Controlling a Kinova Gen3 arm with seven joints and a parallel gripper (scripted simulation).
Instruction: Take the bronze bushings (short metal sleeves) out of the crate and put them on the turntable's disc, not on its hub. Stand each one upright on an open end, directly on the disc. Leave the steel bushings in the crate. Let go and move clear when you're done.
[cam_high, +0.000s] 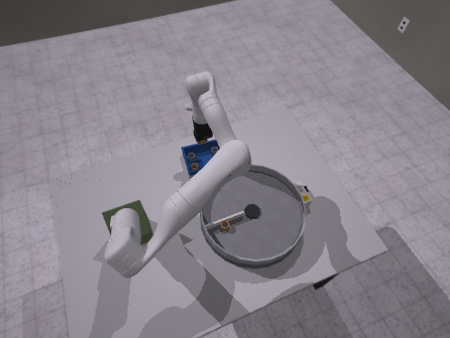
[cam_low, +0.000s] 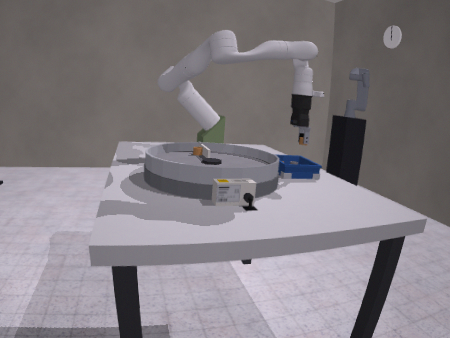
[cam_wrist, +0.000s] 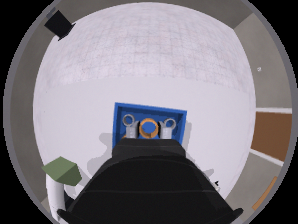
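Observation:
My gripper (cam_high: 202, 139) hangs well above the blue crate (cam_high: 200, 156) at the table's far side, shut on a bronze bushing (cam_low: 302, 140). In the wrist view the bushing (cam_wrist: 149, 127) sits between my fingertips, over the crate (cam_wrist: 150, 117). Another bronze bushing (cam_high: 194, 165) and two steel bushings (cam_high: 214, 149) lie in the crate. One bronze bushing (cam_high: 225, 229) stands upright on the turntable's grey disc (cam_high: 265, 220), beside a white bar and apart from the black hub (cam_high: 252, 210).
The turntable has a raised grey rim (cam_low: 211, 172) and a control box (cam_low: 234, 190) on its side. A green block (cam_high: 127, 222) holds the arm's base. A black pedestal with a grey device (cam_low: 346, 150) stands behind the table.

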